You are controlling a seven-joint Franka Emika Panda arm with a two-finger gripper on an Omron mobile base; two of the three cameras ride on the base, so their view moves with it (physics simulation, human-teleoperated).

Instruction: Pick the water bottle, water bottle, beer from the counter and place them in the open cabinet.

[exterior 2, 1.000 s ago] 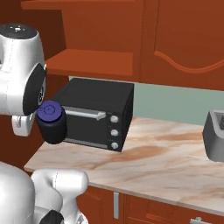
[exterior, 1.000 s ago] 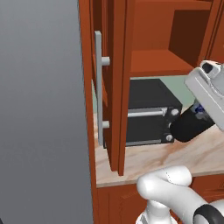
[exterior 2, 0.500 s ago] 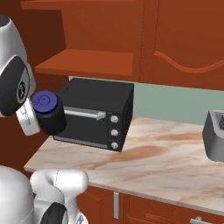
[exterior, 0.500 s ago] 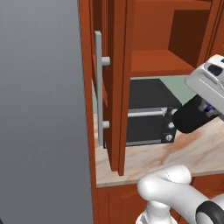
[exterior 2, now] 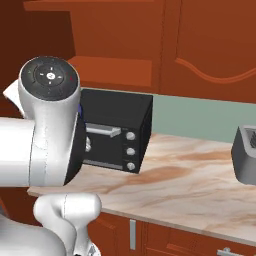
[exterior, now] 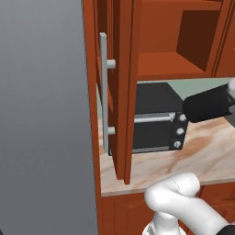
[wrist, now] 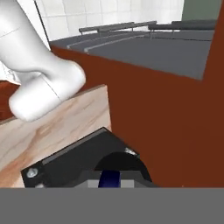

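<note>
One stout black water bottle point(exterior: 207, 105) hangs sideways in the air in front of the black oven, above the marble counter point(exterior: 202, 156). My gripper point(exterior: 230, 98) is at the right edge of the left base view, shut on the bottle's lid end. In the hand view the bottle's dark blue lid point(wrist: 109, 178) sits between my fingers at the bottom. The open cabinet point(exterior: 170, 64) is up and to the left of the bottle, its door carrying a grey bar handle point(exterior: 104, 92). The other water bottle and the beer are out of view.
A black oven point(exterior 2: 117, 135) stands on the counter under the cabinet shelf. A grey toaster point(exterior 2: 245, 155) sits at the far right. My own arm point(exterior 2: 47, 125) blocks the left of the right base view. A grey wall point(exterior: 43, 114) lies left of the cabinet door.
The arm has lifted the bottle and tipped it towards horizontal. In the right base view the arm has swung in front of the camera and now hides the bottle.
</note>
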